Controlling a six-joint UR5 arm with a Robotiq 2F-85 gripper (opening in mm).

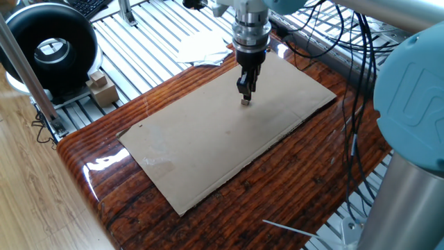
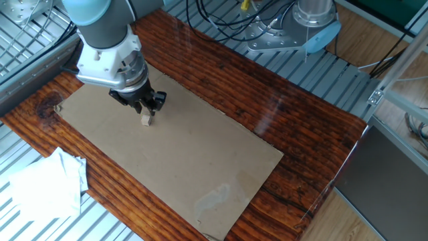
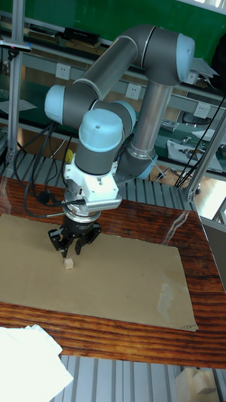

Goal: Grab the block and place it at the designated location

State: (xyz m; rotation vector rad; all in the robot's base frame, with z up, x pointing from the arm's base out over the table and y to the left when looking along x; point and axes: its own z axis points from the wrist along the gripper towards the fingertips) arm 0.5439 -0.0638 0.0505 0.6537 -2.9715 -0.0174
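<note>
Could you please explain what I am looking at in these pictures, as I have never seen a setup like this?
It is a robot arm whose two-finger gripper points down at a wooden table. Two cameras look down at the table from different sides, and the tall picture faces the arm. A cardboard sheet lies on the table, with a tiny wooden block on it. The gripper hangs just above the block and appears not to hold it.
</note>
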